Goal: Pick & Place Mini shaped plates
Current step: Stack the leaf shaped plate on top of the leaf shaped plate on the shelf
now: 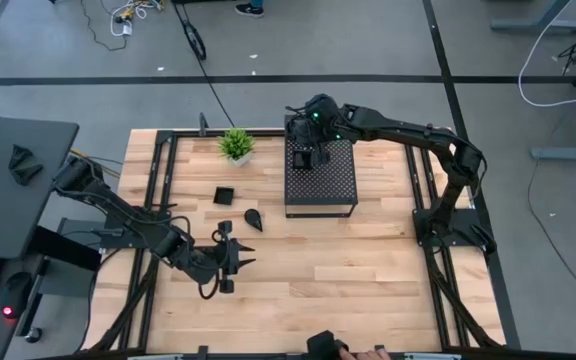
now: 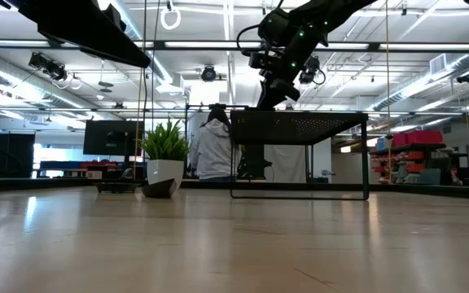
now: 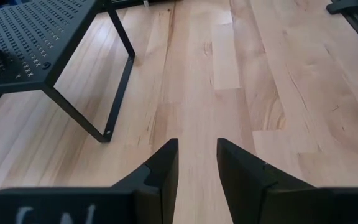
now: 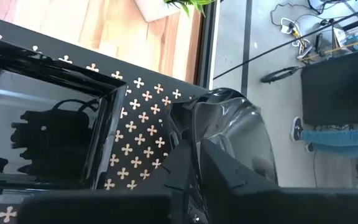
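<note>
Left gripper sits near the table's front-left, fingers a little apart, nothing between them. Just beyond it on the wood lie a teardrop plate and a square plate, long axis of the teardrop pointing roughly toward the table's front-right; left arm is clearly nearer both. Farthest, right gripper is over the box at its rear-left corner, fingers pinching a rounded plate by its rim, beside a square dish already on top.
</note>
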You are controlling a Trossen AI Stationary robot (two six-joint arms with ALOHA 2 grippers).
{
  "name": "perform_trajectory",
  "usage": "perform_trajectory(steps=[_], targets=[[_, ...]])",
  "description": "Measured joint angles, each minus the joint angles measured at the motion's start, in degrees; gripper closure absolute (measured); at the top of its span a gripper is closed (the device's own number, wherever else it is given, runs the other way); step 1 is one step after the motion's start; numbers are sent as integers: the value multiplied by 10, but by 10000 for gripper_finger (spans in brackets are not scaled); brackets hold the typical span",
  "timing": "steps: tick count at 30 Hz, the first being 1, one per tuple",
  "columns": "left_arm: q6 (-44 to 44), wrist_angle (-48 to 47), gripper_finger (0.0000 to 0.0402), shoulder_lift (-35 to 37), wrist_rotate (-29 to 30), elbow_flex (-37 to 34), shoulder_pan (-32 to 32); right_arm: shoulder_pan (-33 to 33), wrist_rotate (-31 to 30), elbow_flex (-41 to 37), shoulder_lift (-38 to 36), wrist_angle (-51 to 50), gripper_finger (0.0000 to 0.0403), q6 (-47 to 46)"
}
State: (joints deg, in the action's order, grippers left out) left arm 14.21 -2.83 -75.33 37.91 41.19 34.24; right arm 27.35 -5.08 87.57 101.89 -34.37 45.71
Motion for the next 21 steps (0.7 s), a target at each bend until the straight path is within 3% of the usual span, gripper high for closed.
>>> perform_trajectory(steps=[21], targets=[[0,0,287,0,0,0,0,-10,0,0,-30,-15,239,-33]])
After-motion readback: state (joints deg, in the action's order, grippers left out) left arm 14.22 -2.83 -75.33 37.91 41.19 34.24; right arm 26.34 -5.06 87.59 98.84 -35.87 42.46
